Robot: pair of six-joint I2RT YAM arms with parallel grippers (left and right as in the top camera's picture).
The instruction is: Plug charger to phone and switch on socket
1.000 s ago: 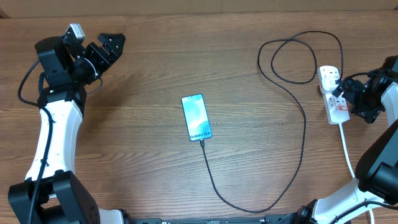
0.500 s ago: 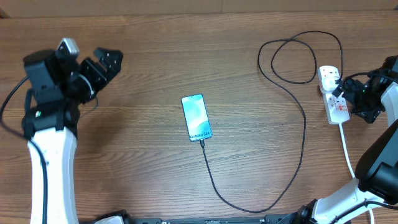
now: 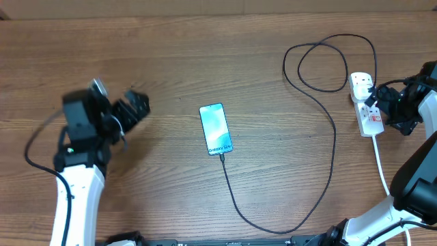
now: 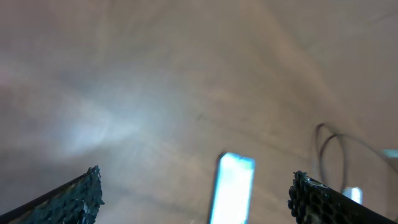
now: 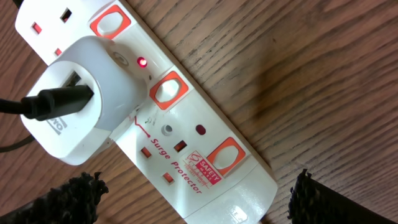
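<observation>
Table (image 3: 171, 55) | phone (image 3: 216, 129) central | left gripper (image 3: 139, 104) spread | right gripper (image 5: 196, 200) spread over socket (image 5: 186, 118)

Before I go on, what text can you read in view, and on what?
"Surge Protector": red print on the socket.
"SAFETY": red sticker on the socket; the smaller lines beneath are unreadable.
"Galaxy S24": phone screen, overhead view; tiny, last characters uncertain.
Dark label on the white adapter: unreadable.
</observation>
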